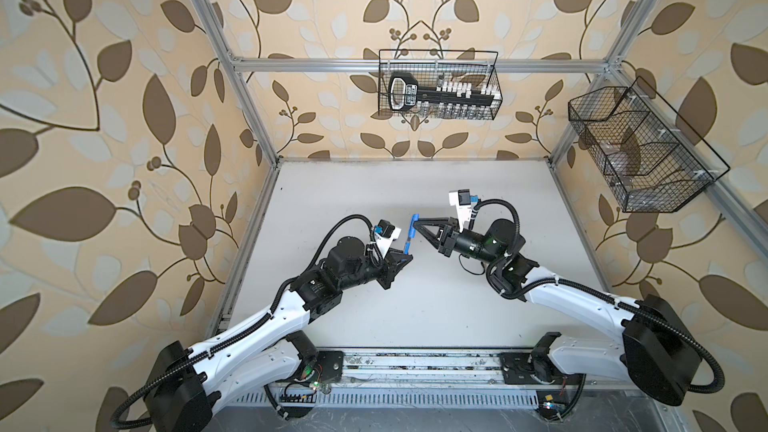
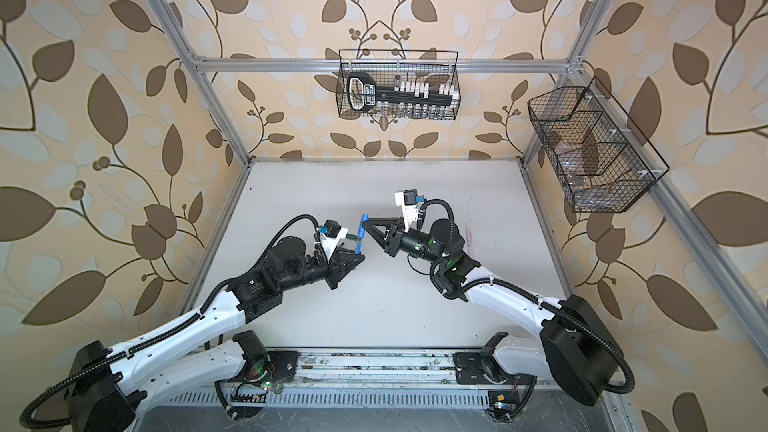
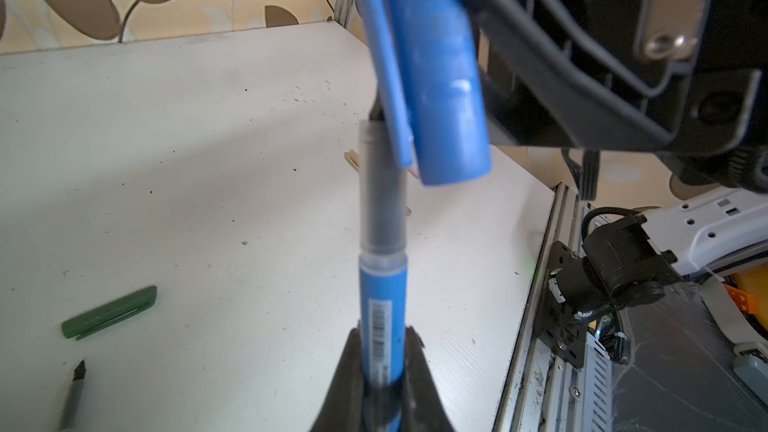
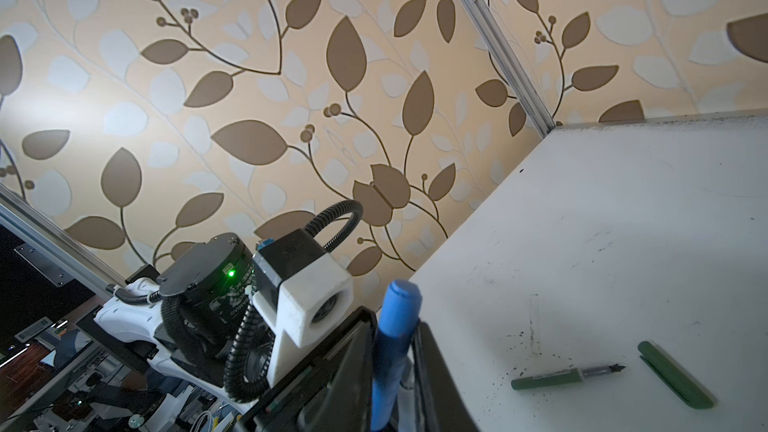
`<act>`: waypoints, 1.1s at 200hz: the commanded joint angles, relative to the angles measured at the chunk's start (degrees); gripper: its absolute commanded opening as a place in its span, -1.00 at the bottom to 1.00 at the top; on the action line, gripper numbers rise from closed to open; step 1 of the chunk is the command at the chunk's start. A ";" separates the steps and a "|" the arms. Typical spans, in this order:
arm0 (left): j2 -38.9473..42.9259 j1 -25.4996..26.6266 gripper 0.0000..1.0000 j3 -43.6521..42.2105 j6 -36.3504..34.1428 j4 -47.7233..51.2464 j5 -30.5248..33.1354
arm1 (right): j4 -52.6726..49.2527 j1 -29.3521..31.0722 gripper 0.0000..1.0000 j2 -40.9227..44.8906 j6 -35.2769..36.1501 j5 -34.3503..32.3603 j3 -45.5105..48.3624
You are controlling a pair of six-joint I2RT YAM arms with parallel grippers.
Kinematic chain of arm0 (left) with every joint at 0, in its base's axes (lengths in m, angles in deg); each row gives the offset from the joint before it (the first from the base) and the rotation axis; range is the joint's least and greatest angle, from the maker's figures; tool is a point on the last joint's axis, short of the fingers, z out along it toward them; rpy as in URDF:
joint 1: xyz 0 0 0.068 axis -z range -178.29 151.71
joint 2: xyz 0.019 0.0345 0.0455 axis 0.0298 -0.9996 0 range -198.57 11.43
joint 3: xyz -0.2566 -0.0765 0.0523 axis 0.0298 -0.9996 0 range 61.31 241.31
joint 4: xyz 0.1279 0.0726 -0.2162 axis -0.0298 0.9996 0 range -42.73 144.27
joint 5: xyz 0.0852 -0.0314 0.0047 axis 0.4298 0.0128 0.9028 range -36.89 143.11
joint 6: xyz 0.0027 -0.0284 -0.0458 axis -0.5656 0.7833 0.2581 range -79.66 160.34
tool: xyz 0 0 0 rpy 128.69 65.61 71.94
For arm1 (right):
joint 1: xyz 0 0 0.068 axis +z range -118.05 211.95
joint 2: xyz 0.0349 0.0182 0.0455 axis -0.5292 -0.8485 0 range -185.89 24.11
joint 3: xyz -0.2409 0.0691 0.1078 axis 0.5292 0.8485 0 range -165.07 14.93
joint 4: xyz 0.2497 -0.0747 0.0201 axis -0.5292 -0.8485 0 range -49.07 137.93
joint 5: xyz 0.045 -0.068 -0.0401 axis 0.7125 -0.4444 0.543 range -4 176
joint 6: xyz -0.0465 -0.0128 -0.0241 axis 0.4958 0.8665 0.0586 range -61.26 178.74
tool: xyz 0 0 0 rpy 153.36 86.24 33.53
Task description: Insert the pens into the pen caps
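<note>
My left gripper (image 3: 382,338) is shut on the blue pen (image 3: 382,305), which stands up out of its fingers. Held in the air above the table (image 1: 374,305), the pen's clear grey front section runs up beside the blue pen cap (image 3: 436,76). The cap's clip hides the tip. My right gripper (image 4: 395,330) is shut on the blue pen cap (image 4: 392,342). In both top views the cap (image 1: 414,224) meets the pen (image 1: 408,245) at mid-table. A green pen (image 4: 565,376) and a green pen cap (image 4: 675,374) lie apart on the table.
A pale pink pen (image 2: 469,238) lies on the table to the right of my right arm. A tan piece (image 3: 353,157) peeks out beside the blue pen. Wire baskets hang on the back wall (image 1: 438,85) and the right wall (image 1: 640,151). Aluminium frame rails border the table.
</note>
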 commanded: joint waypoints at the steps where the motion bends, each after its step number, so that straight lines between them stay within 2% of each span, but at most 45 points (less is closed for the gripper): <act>1: 1.10 0.50 -1.00 4.27 -2.98 -4.19 -1.41 | -5.01 0.41 -0.62 0.42 2.55 -0.73 -1.92; 30: 0.43 0.50 -1.00 4.36 -3.55 -3.66 -1.14 | -9.48 0.68 -0.64 0.99 5.50 -1.13 -3.77; 82: 0.50 0.50 -1.00 4.81 -3.51 -3.72 -1.40 | -9.16 0.68 -0.68 1.49 5.52 -2.09 -3.82; 125: -1.33 0.50 -1.00 3.93 -2.82 -4.23 -0.87 | -13.74 0.50 -0.67 3.81 7.46 -3.88 -4.41; 220: -4.20 0.50 -1.00 0.12 0.80 -2.52 -0.79 | -18.06 -4.05 -0.68 7.63 6.89 -4.60 -3.18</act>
